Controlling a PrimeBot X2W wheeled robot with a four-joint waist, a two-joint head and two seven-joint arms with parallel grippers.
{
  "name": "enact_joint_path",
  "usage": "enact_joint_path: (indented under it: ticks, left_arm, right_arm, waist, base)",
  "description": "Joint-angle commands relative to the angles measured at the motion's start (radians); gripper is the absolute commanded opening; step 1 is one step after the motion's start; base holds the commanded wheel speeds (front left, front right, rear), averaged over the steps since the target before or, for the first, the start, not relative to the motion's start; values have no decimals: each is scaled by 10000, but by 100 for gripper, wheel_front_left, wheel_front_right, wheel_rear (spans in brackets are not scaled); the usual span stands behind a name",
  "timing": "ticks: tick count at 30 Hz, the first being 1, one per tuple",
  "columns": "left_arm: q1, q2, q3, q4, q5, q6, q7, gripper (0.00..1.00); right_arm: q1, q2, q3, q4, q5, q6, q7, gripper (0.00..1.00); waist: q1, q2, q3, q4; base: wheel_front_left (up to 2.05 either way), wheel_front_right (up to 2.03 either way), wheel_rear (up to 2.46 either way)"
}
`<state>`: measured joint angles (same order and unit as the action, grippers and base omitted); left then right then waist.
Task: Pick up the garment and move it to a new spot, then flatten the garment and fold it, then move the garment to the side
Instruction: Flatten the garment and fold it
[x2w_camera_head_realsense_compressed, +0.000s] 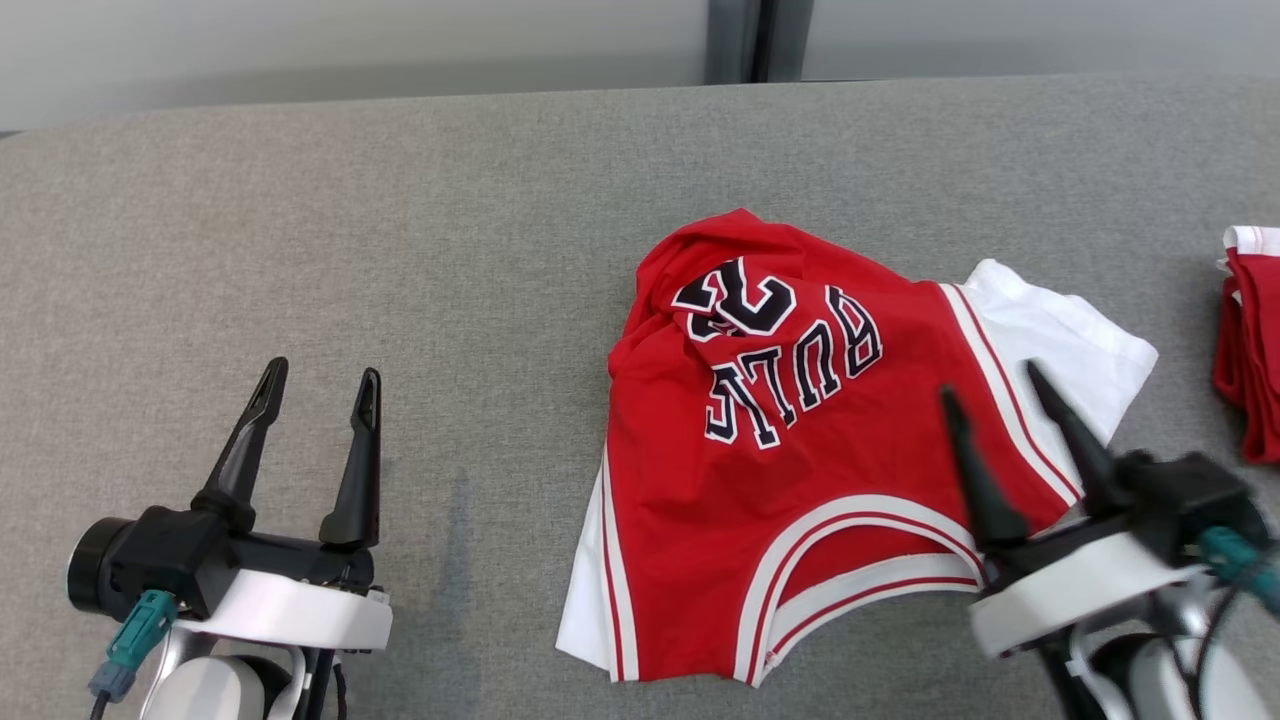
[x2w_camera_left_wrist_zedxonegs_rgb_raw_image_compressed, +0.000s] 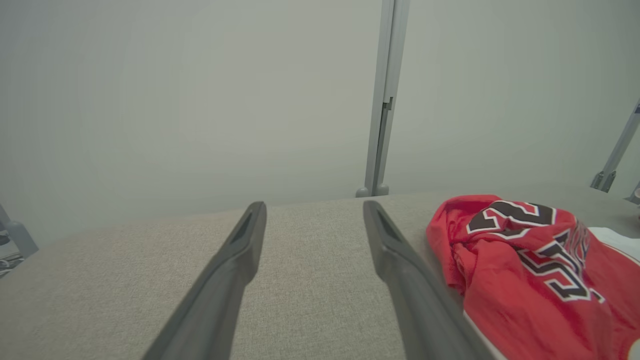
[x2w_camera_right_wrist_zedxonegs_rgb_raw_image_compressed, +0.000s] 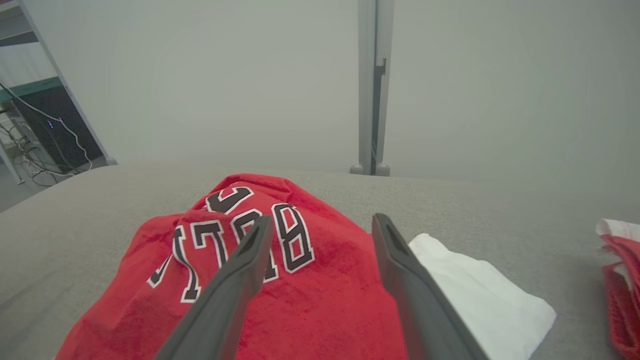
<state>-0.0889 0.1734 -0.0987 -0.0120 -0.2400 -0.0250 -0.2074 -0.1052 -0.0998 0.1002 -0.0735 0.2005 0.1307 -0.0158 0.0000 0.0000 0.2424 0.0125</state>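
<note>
On the grey tabletop (x2w_camera_head_realsense_compressed: 300, 200) the garment (x2w_camera_head_realsense_compressed: 790, 480) lies crumpled beneath my right gripper (x2w_camera_head_realsense_compressed: 988, 380), spread wide and empty, well above the cloth, so I should pinch deep near the striped sleeve seam (x2w_camera_head_realsense_compressed: 972, 330).

We are looking down from the head onto the grey surface (x2w_camera_head_realsense_compressed: 300, 200), while our wrist cameras are peering low along the left tool (x2w_camera_left_wrist_zedxonegs_rgb_raw_image_compressed: 313, 207) and right tool (x2w_camera_right_wrist_zedxonegs_rgb_raw_image_compressed: 322, 220) toward the wall (x2w_camera_left_wrist_zedxonegs_rgb_raw_image_compressed: 150, 100), all sharing the garment (x2w_camera_head_realsense_compressed: 800, 480).
</note>
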Motion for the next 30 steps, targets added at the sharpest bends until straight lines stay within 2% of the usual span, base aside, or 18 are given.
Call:
enact_joint_path:
  ticks: [1,10,17,20,21,22,26,30]
  left_arm:
    - [-137,26,-34,5,-63,-20,-58,100]
    - [-579,-138,-297,186,-76,-97,-215,100]
    - [-711,-163,-323,335,-66,-77,-361,100]
    - [-750,-160,-331,402,-73,-76,-395,100]
    - [-775,-162,-323,407,-74,-66,-416,100]
    - [-791,-166,-316,429,-79,-53,-413,100]
    - [-808,-180,-292,464,-101,-21,-468,100]
    - [-744,-165,-252,463,-104,21,-496,100]
  right_arm:
    - [-150,-85,291,125,-10,3,77,100]
    - [-558,-401,2900,1799,608,3,183,100]
    - [-966,-473,4243,3506,956,4,342,100]
    - [-952,-507,4524,4282,991,3,695,100]
    - [-947,-536,4603,4519,990,3,872,41]
    - [-889,-556,4697,4740,1048,3,1074,0]
    - [-921,-617,4619,4847,1189,0,947,0]
    - [-1138,-852,4013,4144,1067,-36,412,0]
  waist:
    - [0,0,72,69]
    - [0,0,490,563]
    - [0,0,710,693]
    - [0,0,736,722]
    - [0,0,742,726]
    - [0,0,743,724]
    - [0,0,723,678]
    - [0,0,677,547]
  base:
    - [0,0,0]
    - [0,0,0]
    - [0,0,0]
    - [0,0,0]
    - [0,0,0]
    - [0,0,0]
    - [0,0,0]
    - [0,0,0]
